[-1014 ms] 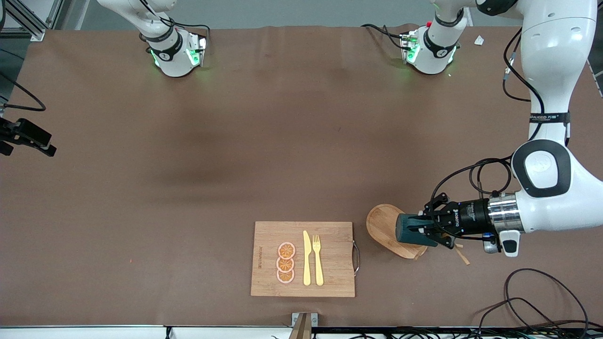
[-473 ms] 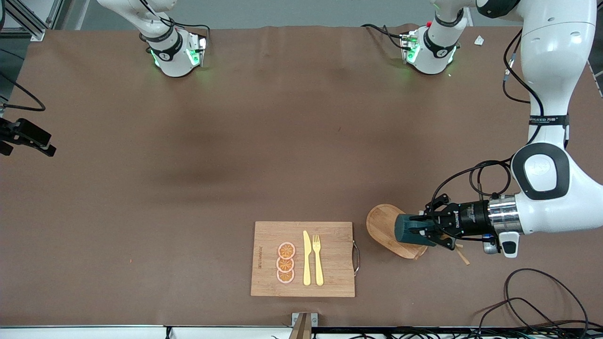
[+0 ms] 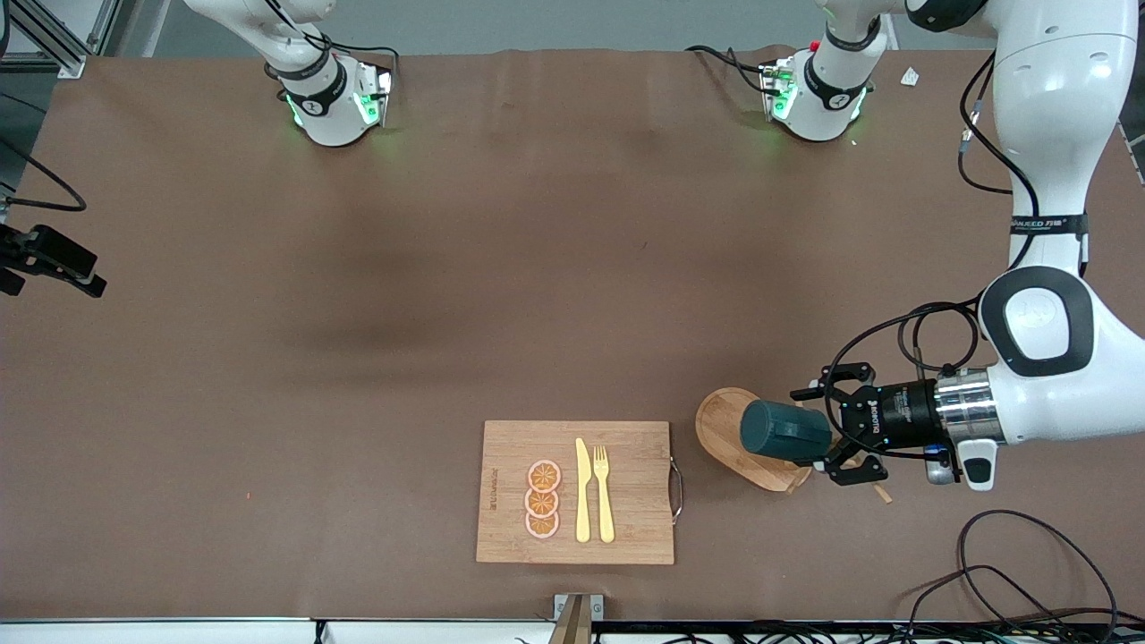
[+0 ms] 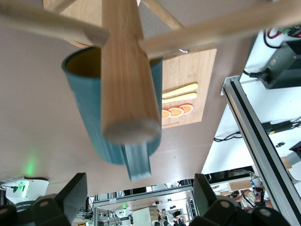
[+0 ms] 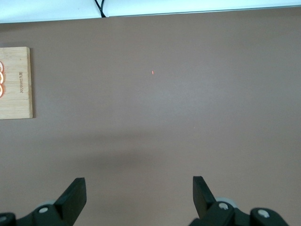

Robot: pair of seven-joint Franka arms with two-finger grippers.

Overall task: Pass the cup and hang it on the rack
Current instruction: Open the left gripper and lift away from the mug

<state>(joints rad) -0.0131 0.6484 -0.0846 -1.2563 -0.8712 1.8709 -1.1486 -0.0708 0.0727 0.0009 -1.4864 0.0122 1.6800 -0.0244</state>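
Front view shows the big brown table (image 3: 358,313) with 2 arms. The right arm waits high up toward its own end, and its right gripper (image 5: 136,197) is wide open over bare table, holding nothing. Next in size is the cutting board (image 3: 574,492) with 3 orange slices (image 3: 542,500), 1 knife (image 3: 582,490) and 1 fork (image 3: 604,492). Beside it stands the rack (image 3: 747,438). The cup (image 3: 785,432) lies sideways on a rack peg, bottom pointing toward the board. The left gripper (image 3: 827,434) is just beside the cup's mouth end, with its fingers spread apart and not squeezing the cup. The left arm is nearer, so I think it should pull straight away along the cup's long line.
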